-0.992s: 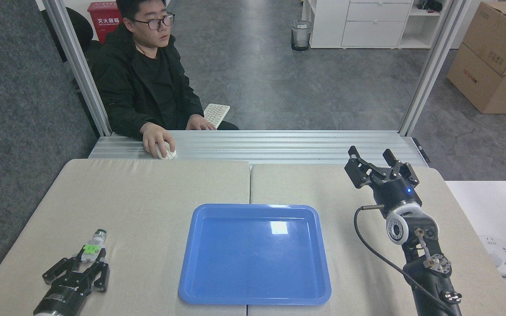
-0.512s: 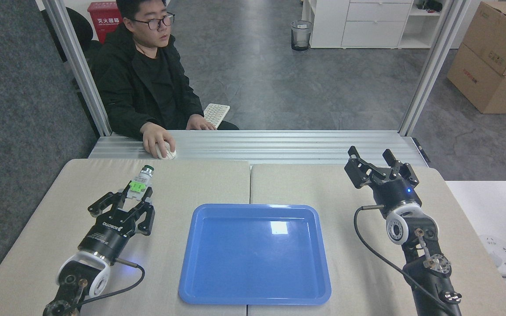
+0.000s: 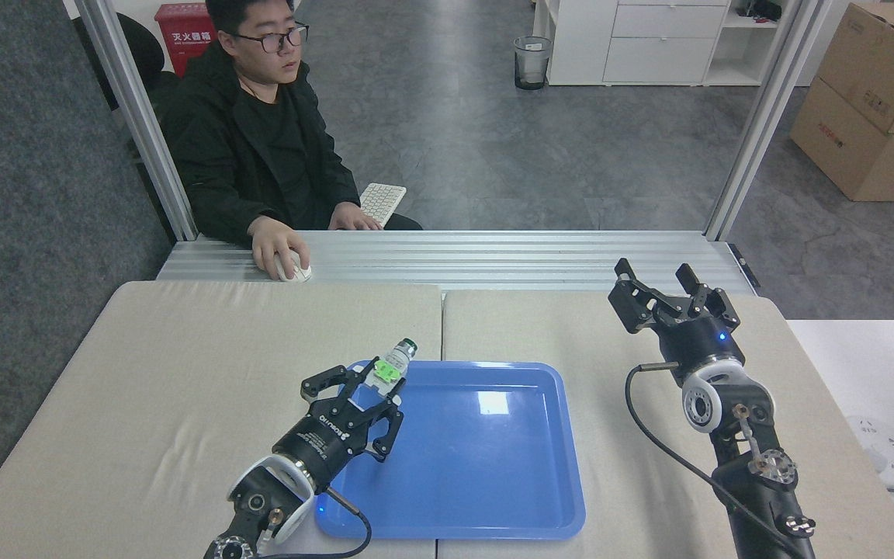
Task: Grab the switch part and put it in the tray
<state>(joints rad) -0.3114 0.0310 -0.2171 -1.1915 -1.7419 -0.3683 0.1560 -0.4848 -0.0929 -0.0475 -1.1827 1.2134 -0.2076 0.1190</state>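
My left gripper [image 3: 373, 383] is shut on the switch part [image 3: 389, 364], a small white piece with a bright green block and a dark round cap pointing up and to the right. It hangs over the far-left corner of the blue tray [image 3: 493, 497], which lies flat in the middle of the table. My right gripper [image 3: 660, 283] stands open over the far right of the table, with nothing between its fingers.
A person in a black jacket sits behind the table, one hand on a white mouse [image 3: 292, 268] on the metal ledge, the other on a white keyboard [image 3: 382, 202]. Cardboard boxes [image 3: 878, 101] stand at far right. A white power strip [image 3: 881, 454] lies right of the table.
My left arm has lifted the switch part from the table's near left, swung it up and then right, and now holds it over the tray's left corner. The right arm has not moved.
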